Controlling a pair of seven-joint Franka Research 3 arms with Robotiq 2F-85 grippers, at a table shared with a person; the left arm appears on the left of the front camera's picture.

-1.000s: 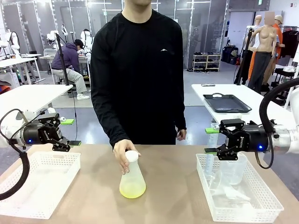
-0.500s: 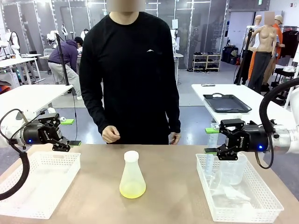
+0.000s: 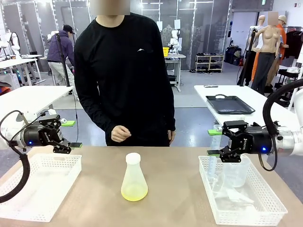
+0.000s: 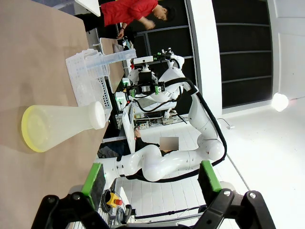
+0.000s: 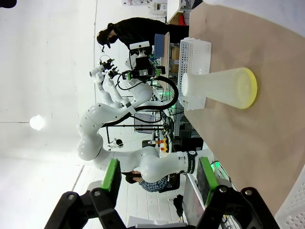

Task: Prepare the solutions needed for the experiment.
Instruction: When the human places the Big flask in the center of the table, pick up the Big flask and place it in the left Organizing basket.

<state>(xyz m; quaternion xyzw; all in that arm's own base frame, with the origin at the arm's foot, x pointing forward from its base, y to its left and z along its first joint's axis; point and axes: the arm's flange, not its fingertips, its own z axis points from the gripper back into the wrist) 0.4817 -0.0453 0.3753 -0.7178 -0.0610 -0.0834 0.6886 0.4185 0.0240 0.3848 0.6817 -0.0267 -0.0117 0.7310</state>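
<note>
- The solution [image 3: 134, 192] is a shallow, pale yellow-green layer in the bottom of a translucent conical flask [image 3: 133, 171].
- The flask stands upright on the table [image 3: 175, 189], between my two claws and lower than both, touched by neither.
- My left claw [image 3: 71, 134] hovers with its jaws spread wide and nothing between them. The flask is well off to its right, toward the middle of the table.
- In the left wrist view the flask lies beyond the green pads [image 4: 93, 178] and off to one side, clearly apart from them.
- My right claw [image 3: 214, 142] is also spread open and empty. The flask is well off to its left.
- Just under the right claw a clear beaker [image 3: 235, 173] stands in a white basket [image 3: 272, 189]. The fingertips don't touch its rim.
- Under the left claw is the far rim of a second white basket [image 3: 47, 156].
- Beyond the flask, the person's hand [image 3: 120, 134] is loosely curled above the far table edge, apart from the flask.
</note>
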